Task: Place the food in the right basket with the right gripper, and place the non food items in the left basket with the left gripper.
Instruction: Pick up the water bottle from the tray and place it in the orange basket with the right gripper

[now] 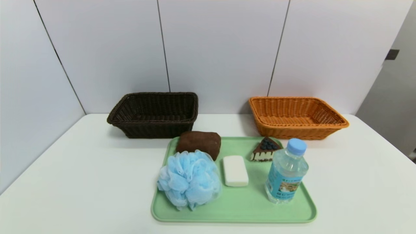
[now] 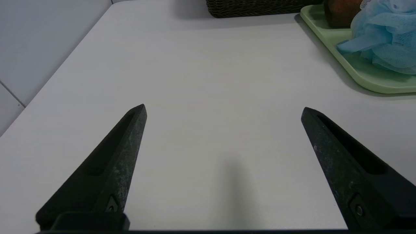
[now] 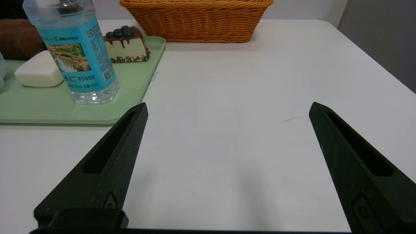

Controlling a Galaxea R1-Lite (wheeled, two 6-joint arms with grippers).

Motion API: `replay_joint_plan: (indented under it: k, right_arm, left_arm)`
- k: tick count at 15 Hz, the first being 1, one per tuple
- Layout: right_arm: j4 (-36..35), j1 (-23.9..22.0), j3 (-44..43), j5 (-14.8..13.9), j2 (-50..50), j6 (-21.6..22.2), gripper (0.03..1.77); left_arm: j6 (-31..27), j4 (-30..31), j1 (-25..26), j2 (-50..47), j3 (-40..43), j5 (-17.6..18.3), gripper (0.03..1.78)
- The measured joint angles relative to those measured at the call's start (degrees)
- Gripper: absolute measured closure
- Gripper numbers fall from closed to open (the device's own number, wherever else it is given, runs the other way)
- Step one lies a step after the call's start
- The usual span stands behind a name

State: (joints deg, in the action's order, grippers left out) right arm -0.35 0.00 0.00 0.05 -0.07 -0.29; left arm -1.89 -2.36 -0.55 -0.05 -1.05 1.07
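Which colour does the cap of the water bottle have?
Light blue cap on the water bottle; head view shows it best.

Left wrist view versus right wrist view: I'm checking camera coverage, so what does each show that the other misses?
Only the left wrist view shows the open left gripper. Only the right shows the open right gripper, orange woven basket, clear plastic water bottle, chocolate cake slice and white soap bar. Both share the green tray, brown rolled towel and white table.

Head view: neither arm appears. The fluffy light-blue mesh bath pouf [image 1: 189, 179] covers the near edge of the dark brown rolled towel [image 1: 199, 143]. Right wrist view: the clear plastic water bottle with light-blue label [image 3: 78, 55] is cut off above the shoulder; label print is illegible.
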Motion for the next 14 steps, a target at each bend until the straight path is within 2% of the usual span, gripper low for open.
replay_joint_plan:
  k: [5,8,11,14]
  right_arm:
    - [0.5,0.0,0.0,-0.1,0.0,-0.1,0.09]
    - [4.5,0.0,-2.0,0.2,0.3,-0.4,0.09]
    - [11.4,0.0,-13.3,2.0,3.4,-0.1,0.09]
    - [20.6,0.1,-30.4,4.1,13.3,1.5,0.09]
  left_arm:
    - [-0.2,-0.3,0.0,0.0,-0.2,0.0,0.12]
    - [-0.3,-4.1,0.0,0.3,-4.1,0.4,0.12]
    - [-0.1,-12.6,-0.1,4.2,-16.6,0.9,0.12]
    - [0.0,-19.6,-0.1,13.2,-29.2,2.0,0.12]
